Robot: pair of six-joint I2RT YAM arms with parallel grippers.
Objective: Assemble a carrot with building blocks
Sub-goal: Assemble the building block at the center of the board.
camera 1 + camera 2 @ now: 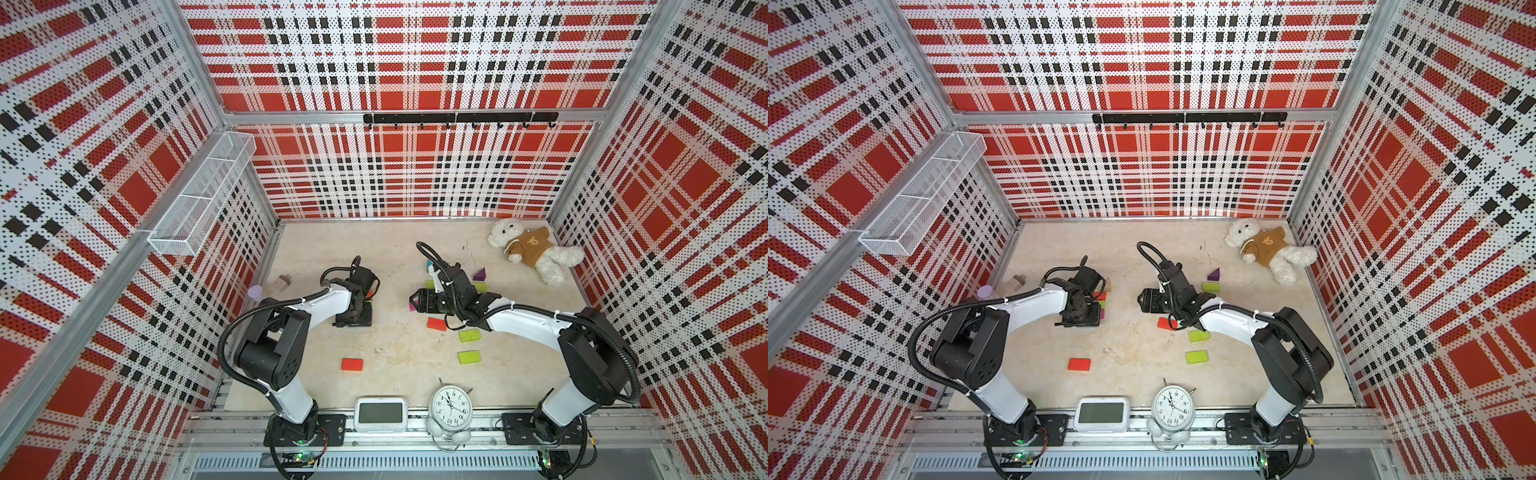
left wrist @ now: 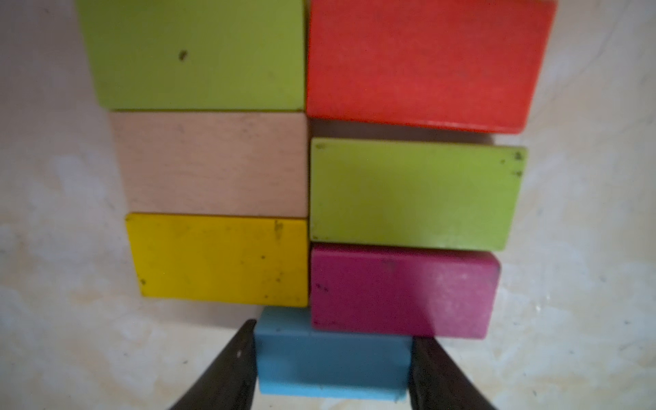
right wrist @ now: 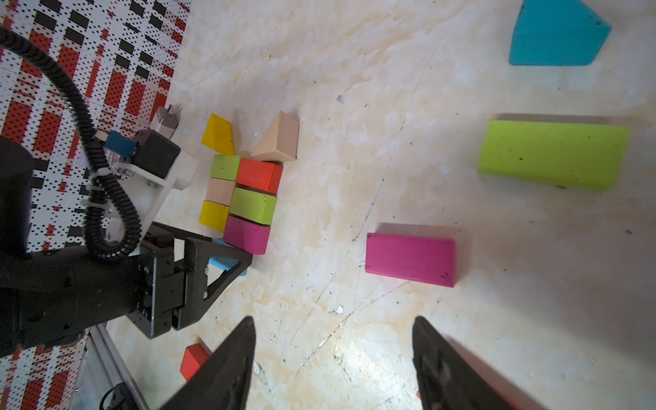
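Dark left end effector [image 2: 333, 339] pinches a flat blue wooden brick [image 2: 330, 365] at lower centre, touching the two-column patch of coloured bricks [image 2: 415, 191]. Placement seems underway; next, release gently without nudging neighbours. Right end effector [image 3: 333, 330] hovers spread, empty.

Right gripper [image 3: 333, 321] jaws apart, nothing between; magenta brick [image 3: 410, 259] flat beyond; left gripper [image 3: 229, 261] at blue brick [image 3: 218, 265] touching two-column brick cluster [image 3: 248, 204].
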